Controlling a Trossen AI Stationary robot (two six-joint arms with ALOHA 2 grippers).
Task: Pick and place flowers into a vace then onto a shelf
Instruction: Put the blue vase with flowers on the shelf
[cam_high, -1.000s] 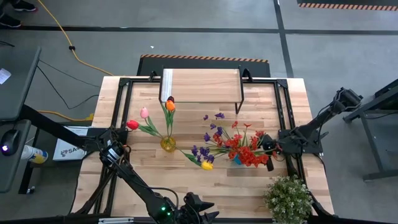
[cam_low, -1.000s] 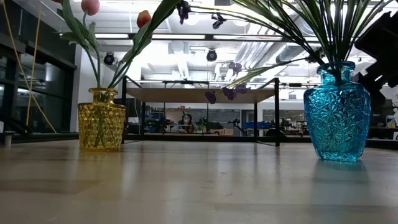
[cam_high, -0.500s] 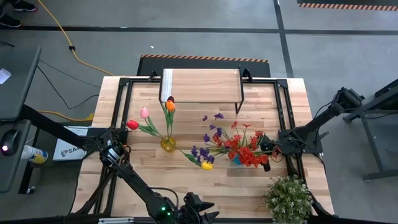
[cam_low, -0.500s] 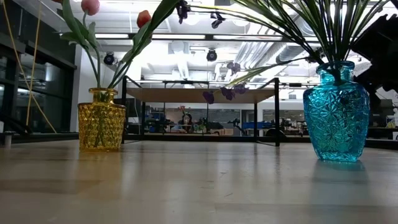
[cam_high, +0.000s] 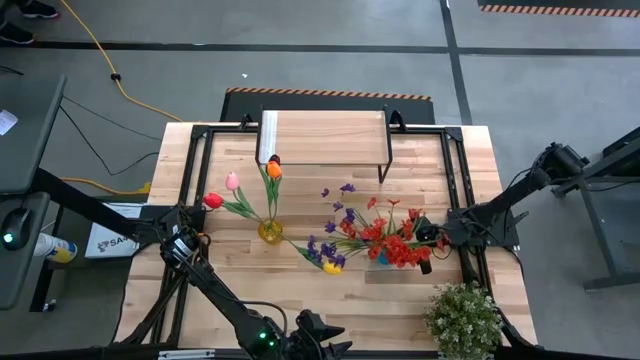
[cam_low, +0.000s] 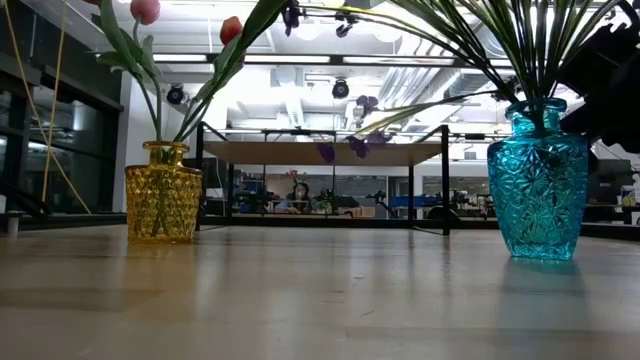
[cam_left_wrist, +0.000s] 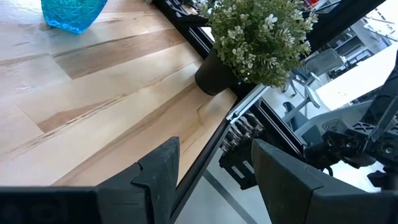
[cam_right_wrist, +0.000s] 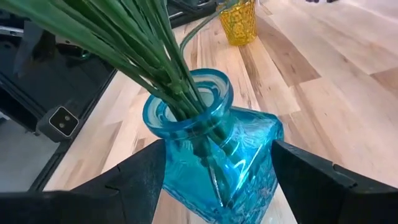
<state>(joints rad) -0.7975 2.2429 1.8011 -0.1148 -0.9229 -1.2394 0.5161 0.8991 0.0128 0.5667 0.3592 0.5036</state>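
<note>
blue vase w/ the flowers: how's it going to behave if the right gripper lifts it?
The blue vase looks like rigid faceted glass: probably heavy for its size, smooth and breakable. The flowers fan out wide above its narrow neck, so it's likely top-heavy and apt to tip if tilted. The right gripper straddles the wide body, fingers open; the stems should flop and sway.
</note>
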